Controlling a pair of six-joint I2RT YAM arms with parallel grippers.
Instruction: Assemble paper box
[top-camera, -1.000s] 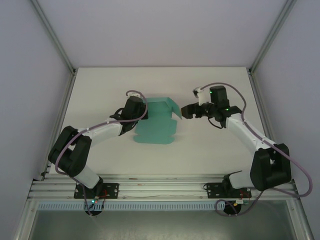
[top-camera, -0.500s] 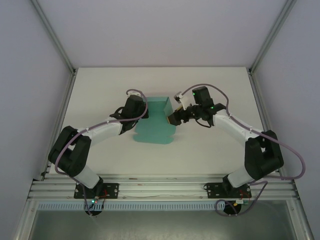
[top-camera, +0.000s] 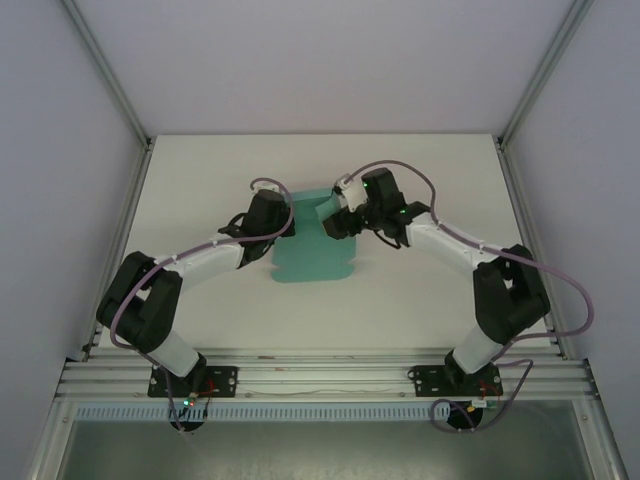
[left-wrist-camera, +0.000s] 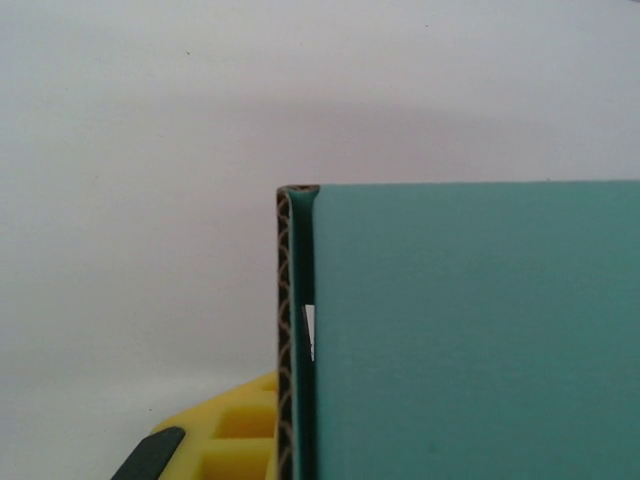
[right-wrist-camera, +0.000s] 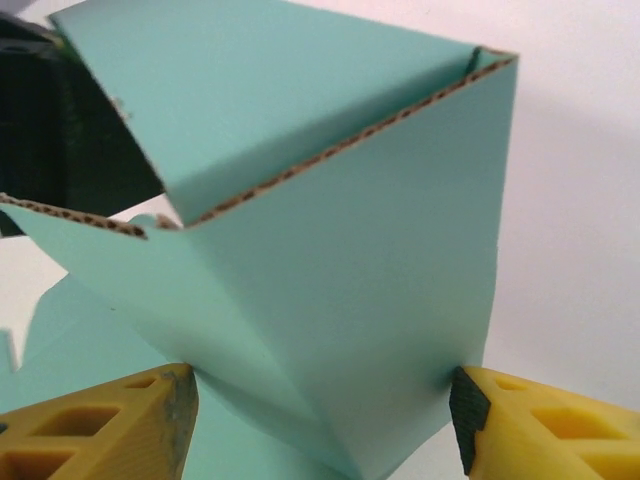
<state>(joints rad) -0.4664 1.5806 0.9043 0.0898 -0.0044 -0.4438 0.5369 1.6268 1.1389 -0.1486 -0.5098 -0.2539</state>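
Note:
The teal paper box (top-camera: 308, 257) lies as a partly folded sheet at mid-table, its far end standing up. My left gripper (top-camera: 277, 217) is at the sheet's far left corner. In the left wrist view a folded teal wall (left-wrist-camera: 470, 330) with a corrugated edge stands against one yellow finger (left-wrist-camera: 225, 430); the other finger is hidden behind the card, and the grip looks shut on that wall. My right gripper (top-camera: 336, 222) is open, its fingers wide apart, with a raised teal flap (right-wrist-camera: 350, 300) spanning from one pad (right-wrist-camera: 165, 420) to the other.
White tabletop (top-camera: 420, 290) surrounds the box, with grey enclosure walls and metal posts at the sides. An aluminium rail (top-camera: 320, 380) runs along the near edge by the arm bases.
My right gripper has swung left from beside the box onto its right flap, lifting and folding the flap inward. The left gripper has stayed put.

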